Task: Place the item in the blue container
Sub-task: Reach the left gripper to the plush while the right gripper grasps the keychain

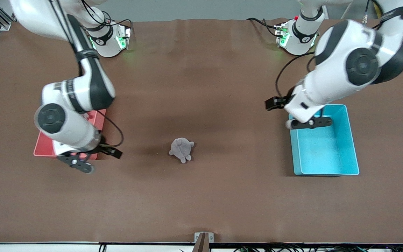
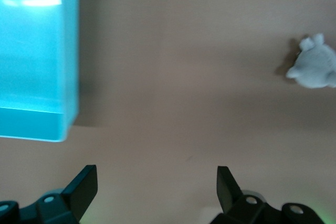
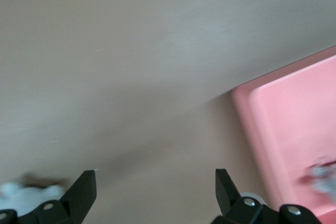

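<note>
A grey plush toy (image 1: 182, 149) sits mid-counter. Left end effector (image 1: 310, 123), fingers apart, hangs beside the blue container (image 1: 352, 140); right end effector (image 1: 77, 162), apart, beside the pink bin (image 1: 44, 147).

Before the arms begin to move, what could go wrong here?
1. The grey soft toy is small, soft and rounded; open jaws may push it aside.
2. The pink bin has the same shape as the blue bin, inviting a wrong drop.
3. The left gripper hangs near the blue bin's rim and could bump it.

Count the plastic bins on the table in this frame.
2. The blue container sits toward the left arm's end; the pink bin sits toward the right arm's end, mostly hidden under that arm.
</note>
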`<state>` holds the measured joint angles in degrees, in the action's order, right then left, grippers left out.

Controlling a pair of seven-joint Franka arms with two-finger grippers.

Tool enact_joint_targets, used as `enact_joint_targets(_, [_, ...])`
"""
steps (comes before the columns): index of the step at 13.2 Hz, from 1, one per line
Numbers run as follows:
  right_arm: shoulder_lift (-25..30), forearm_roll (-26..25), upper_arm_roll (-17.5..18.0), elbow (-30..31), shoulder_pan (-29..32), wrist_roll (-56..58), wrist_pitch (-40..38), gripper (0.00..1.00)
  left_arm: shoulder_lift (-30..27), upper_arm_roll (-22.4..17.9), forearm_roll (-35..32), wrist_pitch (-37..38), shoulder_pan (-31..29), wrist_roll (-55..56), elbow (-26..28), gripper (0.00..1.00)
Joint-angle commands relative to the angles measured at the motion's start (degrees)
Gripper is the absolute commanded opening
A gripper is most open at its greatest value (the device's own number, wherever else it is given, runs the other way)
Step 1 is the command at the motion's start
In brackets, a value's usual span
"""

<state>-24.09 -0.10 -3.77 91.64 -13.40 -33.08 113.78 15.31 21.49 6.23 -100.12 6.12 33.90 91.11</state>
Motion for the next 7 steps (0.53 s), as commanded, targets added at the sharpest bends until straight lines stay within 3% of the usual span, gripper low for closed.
enact_joint_targets(1, [6.59, 0.45, 1.05, 9.06, 7.3, 14.2, 1.18, 1.0, 4.27, -0.13, -1.38, -9.43, 6.42, 11.75, -0.32, 1.0])
enact_joint_targets(4, [9.93, 0.36, 1.05, 15.47, 14.61, 26.72, 3.72, 1.0, 12.97, -0.13, -4.73, -21.74, 12.85, 24.16, -2.68, 1.0])
enact_joint_targets(7, [14.41, 0.36, 1.13, 29.95, 20.58, 35.08, 16.17, 1.0, 18.86, -0.83, -6.05, -33.43, 17.16, 30.16, -3.39, 1.0])
